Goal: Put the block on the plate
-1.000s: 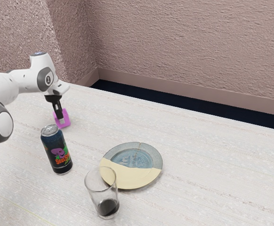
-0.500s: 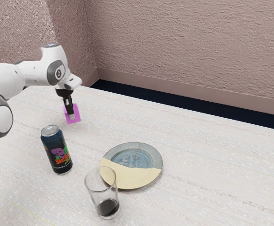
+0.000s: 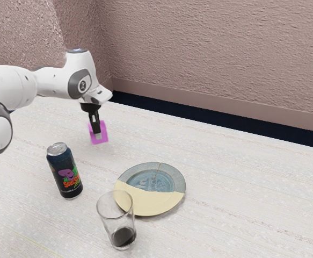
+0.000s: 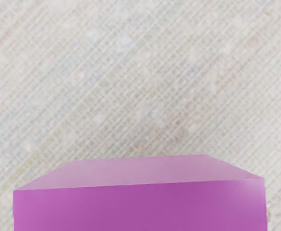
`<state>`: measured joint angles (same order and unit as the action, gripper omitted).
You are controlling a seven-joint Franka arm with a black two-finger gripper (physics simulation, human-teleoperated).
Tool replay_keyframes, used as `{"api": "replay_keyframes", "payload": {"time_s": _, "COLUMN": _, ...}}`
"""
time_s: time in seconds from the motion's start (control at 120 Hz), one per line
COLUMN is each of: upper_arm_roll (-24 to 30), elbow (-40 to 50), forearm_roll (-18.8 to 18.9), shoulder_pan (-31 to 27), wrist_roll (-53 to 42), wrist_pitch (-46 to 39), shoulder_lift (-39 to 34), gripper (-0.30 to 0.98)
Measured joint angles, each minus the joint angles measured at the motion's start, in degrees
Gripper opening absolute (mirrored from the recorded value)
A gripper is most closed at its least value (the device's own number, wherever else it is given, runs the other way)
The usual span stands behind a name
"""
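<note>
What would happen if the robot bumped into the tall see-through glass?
The glass would probably tip if pushed near its rim, since it is tall and stands on a small base. The dark stuff at its bottom might spill if it's liquid. Its thin, clear walls look breakable, so a hard knock could crack it.

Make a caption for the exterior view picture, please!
The gripper holds the block; the plate waits beside the glass.
</note>
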<state>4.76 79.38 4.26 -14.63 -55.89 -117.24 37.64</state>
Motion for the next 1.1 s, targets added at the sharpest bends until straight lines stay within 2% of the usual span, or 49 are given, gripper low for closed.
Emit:
{"api": "replay_keyframes", "payload": {"time_s": 0.383, "upper_arm_roll": 0.2, "elbow": 8.2, "forearm_roll": 2.4, "shoulder_pan": 6.4, "wrist_roll": 6.8, "wrist_pitch": -2.6, "shoulder_lift": -5.9, "gripper": 0.38}}
{"api": "replay_keyframes", "payload": {"time_s": 0.6, "upper_arm_roll": 0.3, "elbow": 16.1, "forearm_roll": 3.2, "shoulder_pan": 9.8, "wrist_roll": 11.6, "wrist_pitch": -4.2, "shoulder_lift": -11.6, "gripper": 0.39}}
{"api": "replay_keyframes", "payload": {"time_s": 1.1, "upper_arm_roll": 0.6, "elbow": 29.3, "forearm_roll": 4.3, "shoulder_pan": 18.0, "wrist_roll": 23.7, "wrist_pitch": -9.9, "shoulder_lift": -18.8, "gripper": 0.39}}
